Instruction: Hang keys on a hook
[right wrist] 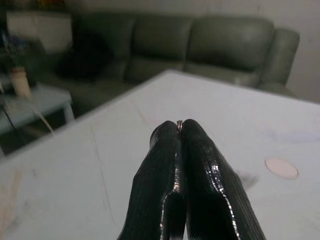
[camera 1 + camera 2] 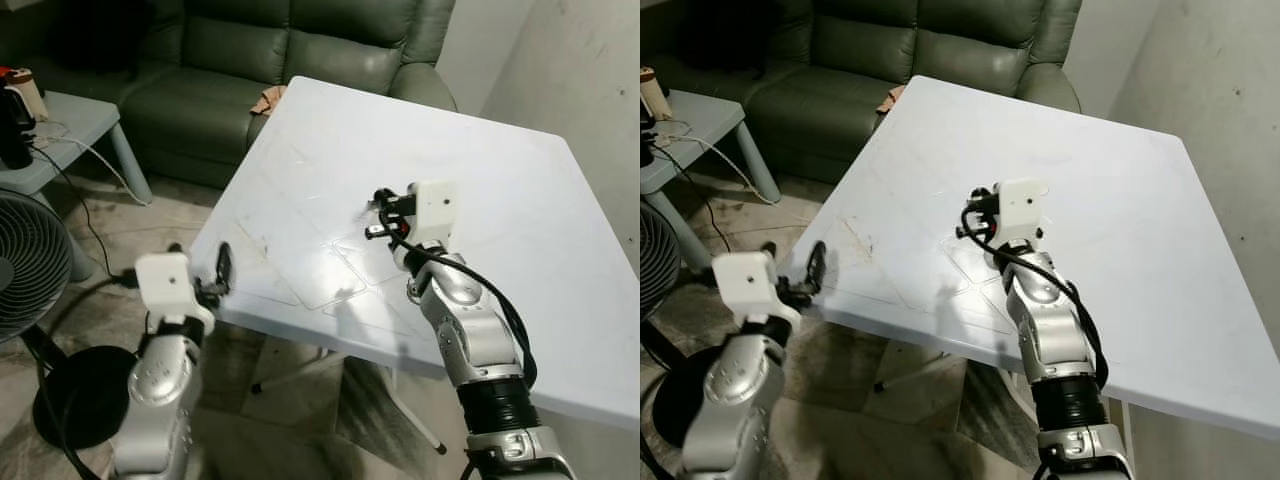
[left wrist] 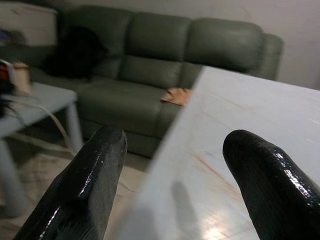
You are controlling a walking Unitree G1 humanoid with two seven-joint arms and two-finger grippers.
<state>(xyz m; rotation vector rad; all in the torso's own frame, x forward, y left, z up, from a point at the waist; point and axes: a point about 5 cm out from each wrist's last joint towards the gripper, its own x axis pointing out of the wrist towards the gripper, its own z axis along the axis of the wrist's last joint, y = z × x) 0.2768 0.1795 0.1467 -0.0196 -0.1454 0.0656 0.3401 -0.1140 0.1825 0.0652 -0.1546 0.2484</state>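
Note:
My right gripper hovers low over the middle of the white table. Its fingers are pressed shut, and in the right wrist view a thin metal key ring peeks out between the fingertips; the keys themselves are hidden. My left gripper is held at the table's near left edge, open, with nothing between its fingers. A small pale round spot lies on the tabletop beyond the right gripper.
A green sofa stands behind the table with an orange cloth on its seat. On my left are a floor fan and a grey side table with cables. A wall runs along the right.

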